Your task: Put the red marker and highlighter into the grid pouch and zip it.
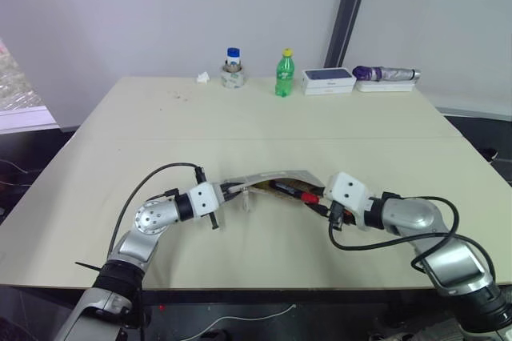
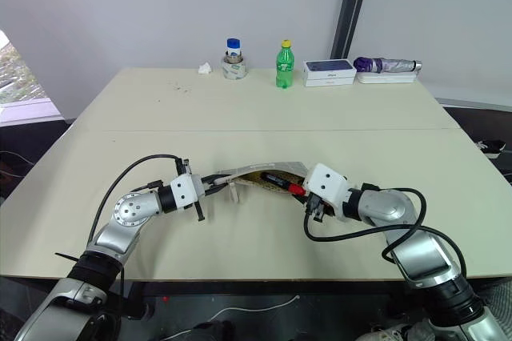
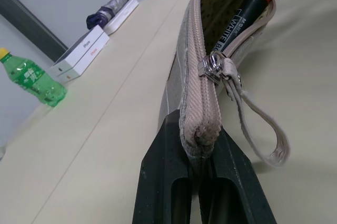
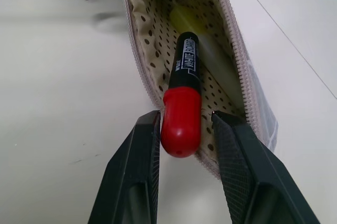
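Near the front of the beige table point(image 1: 264, 125), the left gripper point(image 3: 202, 155) is pinching shut on the end of the grey fabric grid pouch point(image 1: 268, 182), holding it open. Right gripper point(image 4: 184, 129) is sitting part open, its fingers flanking the red cap of the black-barrelled red marker point(image 4: 182, 98), which is lying half inside the pouch; contact unclear. Pale-yellow highlighter point(image 4: 197, 32) is lying inside the pouch beside it. Zipper pull point(image 3: 213, 69) is sitting near the left gripper.

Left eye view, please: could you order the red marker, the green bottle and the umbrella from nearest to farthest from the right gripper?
1. Red marker: at the right gripper, its red cap between the fingers, its barrel inside the open pouch.
2. Green bottle: upright at the table's far edge, near the middle.
3. Umbrella: lying at the far right corner.
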Controlling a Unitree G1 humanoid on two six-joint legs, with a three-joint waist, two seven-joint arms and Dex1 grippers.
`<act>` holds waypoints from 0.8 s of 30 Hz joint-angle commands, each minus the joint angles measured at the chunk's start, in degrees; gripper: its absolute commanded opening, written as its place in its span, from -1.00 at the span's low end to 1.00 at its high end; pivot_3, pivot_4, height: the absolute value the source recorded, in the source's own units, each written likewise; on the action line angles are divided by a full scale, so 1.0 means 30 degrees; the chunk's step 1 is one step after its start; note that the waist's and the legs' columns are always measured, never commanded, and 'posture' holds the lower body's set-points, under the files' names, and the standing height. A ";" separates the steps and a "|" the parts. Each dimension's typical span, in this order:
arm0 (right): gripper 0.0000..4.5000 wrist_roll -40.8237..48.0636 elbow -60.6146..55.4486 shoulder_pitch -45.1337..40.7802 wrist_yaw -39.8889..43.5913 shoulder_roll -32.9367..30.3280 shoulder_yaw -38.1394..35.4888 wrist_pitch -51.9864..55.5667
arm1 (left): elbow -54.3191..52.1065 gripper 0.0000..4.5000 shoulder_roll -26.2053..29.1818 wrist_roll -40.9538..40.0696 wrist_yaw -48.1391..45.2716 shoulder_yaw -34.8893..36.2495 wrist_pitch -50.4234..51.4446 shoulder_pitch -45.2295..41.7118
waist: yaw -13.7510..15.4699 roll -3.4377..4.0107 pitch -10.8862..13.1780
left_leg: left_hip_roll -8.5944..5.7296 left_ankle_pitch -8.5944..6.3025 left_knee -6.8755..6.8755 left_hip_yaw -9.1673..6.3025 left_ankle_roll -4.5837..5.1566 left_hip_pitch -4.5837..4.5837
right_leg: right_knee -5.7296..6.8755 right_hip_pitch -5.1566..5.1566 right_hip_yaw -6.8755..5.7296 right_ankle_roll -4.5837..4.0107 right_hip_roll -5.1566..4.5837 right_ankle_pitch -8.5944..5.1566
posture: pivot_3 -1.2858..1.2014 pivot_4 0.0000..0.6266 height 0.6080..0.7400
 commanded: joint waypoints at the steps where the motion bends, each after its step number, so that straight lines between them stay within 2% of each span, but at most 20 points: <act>1: -0.86 0.0330 -0.0414 -0.0188 0.0186 0.0104 -0.0180 -0.0179 | -0.0782 -1.00 -0.0014 -0.0052 0.0170 0.0156 -0.0109 -0.0131 | 0.0007 0.0000 0.0000 | 0.0000 0.0000 -0.0001 0.0000 0.0000 0.0000 | 0.0000 0.0000 -0.0001 0.0000 0.0000 0.0000 | 0.03 -0.52 1.00; 10: -0.87 0.0670 -0.0305 -0.0595 0.0274 0.0527 -0.0149 -0.0587 | -0.0703 -1.00 -0.0064 -0.0027 0.0176 0.0131 -0.0140 -0.0198 | -0.0002 0.0000 0.0000 | 0.0000 0.0000 -0.0001 -0.0001 0.0000 -0.0001 | 0.0000 0.0000 -0.0001 0.0000 0.0000 0.0000 | 0.03 -0.52 1.00; 18: -0.87 0.0518 0.1557 -0.2128 0.1674 0.1026 0.0768 -0.3265 | -0.0723 -1.00 -0.0265 -0.0123 0.0030 0.0041 -0.0384 -0.0310 | -0.0010 0.0000 0.0000 | -0.0002 0.0000 0.0000 0.0002 0.0000 -0.0001 | 0.0000 -0.0002 0.0001 0.0000 0.0001 0.0000 | 0.03 -0.52 1.00; 24: -0.87 -0.1306 0.4262 -0.3324 0.1944 0.0861 0.1755 -0.5987 | -0.1117 -1.00 -0.0226 -0.0238 -0.0053 0.0054 -0.0519 -0.0040 | 0.0002 0.0000 0.0000 | -0.0002 0.0000 0.0000 0.0000 0.0000 -0.0001 | 0.0000 -0.0003 -0.0002 0.0000 0.0001 0.0000 | 0.03 -0.52 1.00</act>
